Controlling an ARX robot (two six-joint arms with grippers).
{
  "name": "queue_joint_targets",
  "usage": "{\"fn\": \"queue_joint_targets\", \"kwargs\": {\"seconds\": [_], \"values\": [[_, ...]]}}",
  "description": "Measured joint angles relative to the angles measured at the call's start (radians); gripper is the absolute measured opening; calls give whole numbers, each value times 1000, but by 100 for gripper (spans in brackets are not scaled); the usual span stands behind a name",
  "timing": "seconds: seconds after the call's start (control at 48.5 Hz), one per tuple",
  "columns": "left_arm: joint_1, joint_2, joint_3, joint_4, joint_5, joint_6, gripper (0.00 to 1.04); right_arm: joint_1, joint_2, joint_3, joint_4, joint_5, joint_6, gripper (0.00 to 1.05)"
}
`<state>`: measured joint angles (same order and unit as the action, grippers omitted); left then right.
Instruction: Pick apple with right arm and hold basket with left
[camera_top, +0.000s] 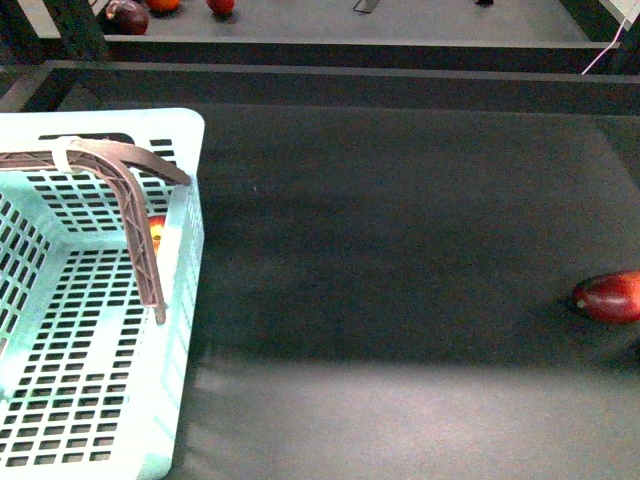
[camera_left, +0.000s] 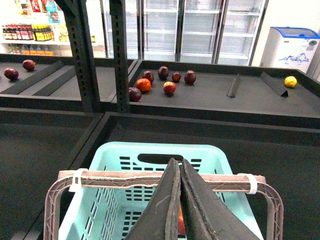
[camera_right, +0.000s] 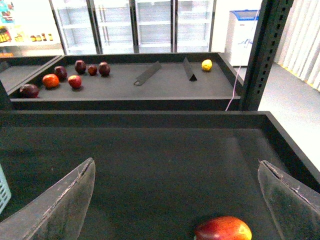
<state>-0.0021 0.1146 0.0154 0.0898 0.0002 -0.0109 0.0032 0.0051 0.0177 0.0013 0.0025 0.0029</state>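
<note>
Fingers of the left gripper (camera_left: 180, 200) are pressing together in the left wrist view, crossing in front of the brown latticed handle (camera_left: 125, 179) of the mint basket (camera_left: 165, 150); whether the tips are actually pinching the handle bar is not showing. Through the gap below them a bit of red-orange fruit is peeking from inside the basket. In the front view the basket (camera_top: 185, 250) is sitting at nine o'clock on the dark mat (camera_top: 400, 250), its handle (camera_top: 135, 215) leaning over the inner wall, with that fruit (camera_top: 157, 232) lying against the wall behind the handle.

The right gripper (camera_right: 175, 200) is spreading wide, both clear fingers (camera_right: 60, 205) apart and holding nothing, with the apple (camera_right: 223, 230) lying on the mat between them, nearer the far finger and touching neither. In the front view the apple (camera_top: 610, 297) is resting at three o'clock, right at the frame edge, well apart from the basket.

Between basket and apple the mat is lying bare. At twelve o'clock a raised black rim (camera_top: 330, 75) is bounding the tray, and beyond it more fruit (camera_right: 70, 77) is sitting on a farther shelf.
</note>
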Motion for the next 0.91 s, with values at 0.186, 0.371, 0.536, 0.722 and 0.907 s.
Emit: {"fn": "queue_joint_targets", "kwargs": {"seconds": [0.186, 0.371, 0.536, 0.722, 0.907], "values": [[0, -107, 0, -87, 0, 0, 3, 0, 0, 0, 0, 0, 0, 96], [0, -108, 0, -89, 0, 0, 3, 0, 0, 0, 0, 0, 0, 96], [0, -108, 0, -89, 0, 0, 3, 0, 0, 0, 0, 0, 0, 96], [0, -108, 0, -89, 0, 0, 3, 0, 0, 0, 0, 0, 0, 96], [0, -108, 0, -89, 0, 0, 3, 0, 0, 0, 0, 0, 0, 96]]}}
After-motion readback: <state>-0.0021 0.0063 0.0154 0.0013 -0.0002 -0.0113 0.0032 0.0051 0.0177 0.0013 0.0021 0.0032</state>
